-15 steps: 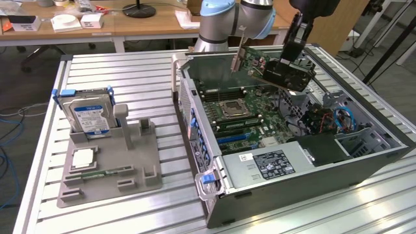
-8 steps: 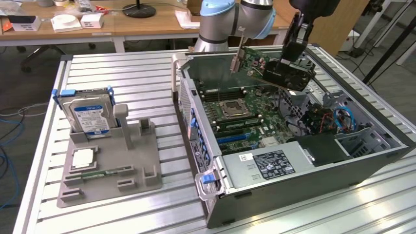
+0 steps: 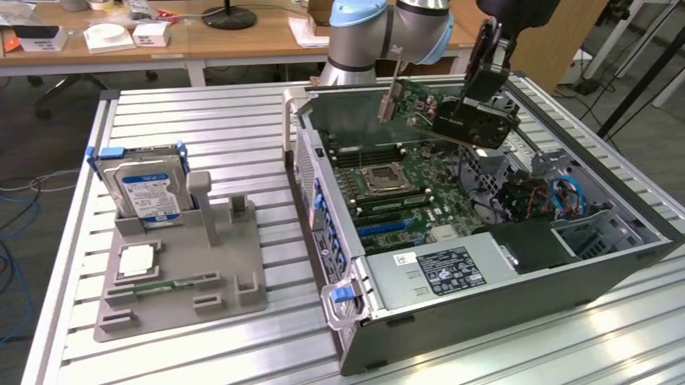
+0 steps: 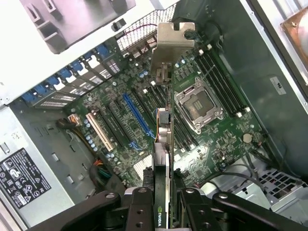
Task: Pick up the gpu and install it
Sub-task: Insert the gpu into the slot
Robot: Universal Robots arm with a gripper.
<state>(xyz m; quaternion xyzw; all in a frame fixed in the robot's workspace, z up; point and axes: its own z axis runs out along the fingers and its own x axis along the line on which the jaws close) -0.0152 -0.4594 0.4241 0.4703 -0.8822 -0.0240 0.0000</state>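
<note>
In the upper middle of the exterior view the arm (image 3: 364, 32) reaches down from the far edge of the worktop (image 3: 214, 112), its wrist bent so that the black gripper (image 3: 476, 108) hangs over the upper right part of the open computer case (image 3: 514, 273). The gripper is clenched on the gpu (image 3: 428, 112), holding it in the air above the motherboard (image 3: 386, 184), tilted and not seated in any slot. In the wrist view the gripper (image 4: 166, 204) pinches the card from both faces, and the gpu (image 4: 165, 144) is seen edge-on over the board, beside the CPU socket (image 4: 198, 105) and the long expansion slots (image 4: 137, 118). The worktop is a pale, slatted metal surface. At the exterior view's left a grey holder (image 3: 230, 273) stands on it, carrying an upright hard drive (image 3: 150, 192) with a blue and white label. Across the upper left of the frame, wooden desks (image 3: 236, 40) with small white boxes stand behind the worktop. The case lies on its side with a labelled power supply (image 3: 450, 269) at its near end. The gpu is a thin green circuit card with a black cooler block on one face and a silvery metal bracket (image 4: 171, 41) at the end away from the gripper.
</note>
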